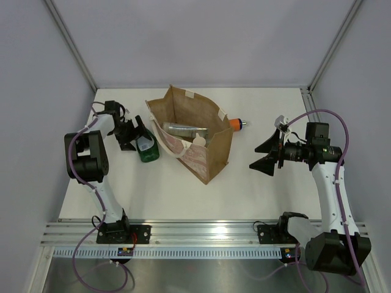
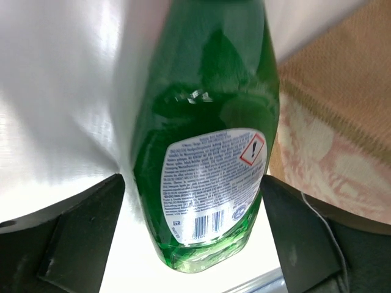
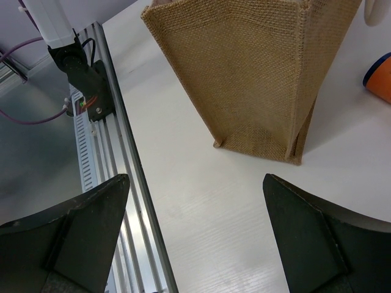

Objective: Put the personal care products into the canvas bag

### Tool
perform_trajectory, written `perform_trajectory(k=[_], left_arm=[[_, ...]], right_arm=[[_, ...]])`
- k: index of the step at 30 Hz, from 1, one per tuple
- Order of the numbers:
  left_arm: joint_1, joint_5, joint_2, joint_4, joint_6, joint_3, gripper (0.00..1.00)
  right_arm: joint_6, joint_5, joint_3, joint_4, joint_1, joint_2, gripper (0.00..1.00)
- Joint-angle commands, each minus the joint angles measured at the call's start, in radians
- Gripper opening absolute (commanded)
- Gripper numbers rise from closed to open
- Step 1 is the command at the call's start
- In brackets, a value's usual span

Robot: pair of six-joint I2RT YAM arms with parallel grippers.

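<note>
Left wrist view: green bottle (image 2: pixel 208 152) straddled by wide left claw (image 2: pixel 191 177) on desk (image 1: pixel 183 195), gap seen at one finger. Top view only: tube (image 1: pixel 183 129) seen inside bag (image 1: pixel 211 155), orange bottle (image 1: pixel 237 124) behind it. Right claw (image 3: pixel 195 177) held wide, empty.

Your right gripper (image 3: pixel 195 183) has its two dark fingers (image 3: pixel 73 238) spread wide at the lower corners, with nothing but bare white table (image 3: pixel 208 213) and part of a metal rail between them. Straight ahead you see the canvas bag (image 3: pixel 244 67) standing upright, its narrow plain brown end turned toward you. At the right edge, just beside the bag, you catch a sliver of the orange bottle (image 3: pixel 380 78) with a dark band. On your left the grooved metal rail (image 3: pixel 116 140) runs up to a black arm base (image 3: pixel 85 79) with a purple cable (image 3: pixel 24 116).
</note>
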State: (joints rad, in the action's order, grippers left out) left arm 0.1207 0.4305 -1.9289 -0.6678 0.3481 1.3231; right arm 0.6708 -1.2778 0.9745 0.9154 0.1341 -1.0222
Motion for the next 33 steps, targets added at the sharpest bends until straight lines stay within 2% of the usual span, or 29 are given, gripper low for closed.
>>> perform_trajectory(k=[1,4,8,12,17,18,22,24,25,29,33], left_arm=[[0.004,-0.105,0.016,-0.022,0.034,0.103,0.99],[0.004,-0.092,-0.013,-0.026,0.060,0.151,0.99],[0.004,-0.069,-0.141,-0.073,0.072,0.298,0.99],[-0.007,-0.061,-0.211,-0.105,0.045,0.349,0.99],[-0.036,-0.143,-0.248,-0.136,0.017,0.364,0.95],[-0.039,-0.172,-0.254,-0.139,0.019,0.363,0.88],[-0.058,-0.184,-0.259,-0.130,0.009,0.335,0.76],[-0.065,-0.179,-0.254,-0.122,-0.004,0.314,0.64],[-0.066,-0.164,-0.242,-0.118,-0.008,0.283,0.46],[-0.061,-0.147,-0.167,-0.069,-0.020,0.161,0.06],[-0.052,-0.099,-0.039,-0.001,0.011,-0.002,0.00]], right_arm=[[0.027,-0.037,0.043,0.008,0.007,-0.006,1.00],[0.033,-0.037,0.046,0.016,0.007,-0.012,1.00],[0.038,-0.034,0.047,0.022,0.007,-0.021,1.00],[0.041,-0.032,0.049,0.025,0.009,-0.030,0.99],[0.056,-0.034,0.058,0.045,0.009,-0.047,1.00],[0.061,-0.032,0.058,0.046,0.009,-0.047,0.99],[0.062,-0.029,0.058,0.048,0.009,-0.052,0.99],[0.062,-0.029,0.059,0.048,0.010,-0.052,0.99],[0.064,-0.031,0.059,0.050,0.010,-0.052,1.00],[0.064,-0.035,0.058,0.053,0.015,-0.050,1.00],[0.085,-0.048,0.061,0.071,0.015,-0.046,1.00]])
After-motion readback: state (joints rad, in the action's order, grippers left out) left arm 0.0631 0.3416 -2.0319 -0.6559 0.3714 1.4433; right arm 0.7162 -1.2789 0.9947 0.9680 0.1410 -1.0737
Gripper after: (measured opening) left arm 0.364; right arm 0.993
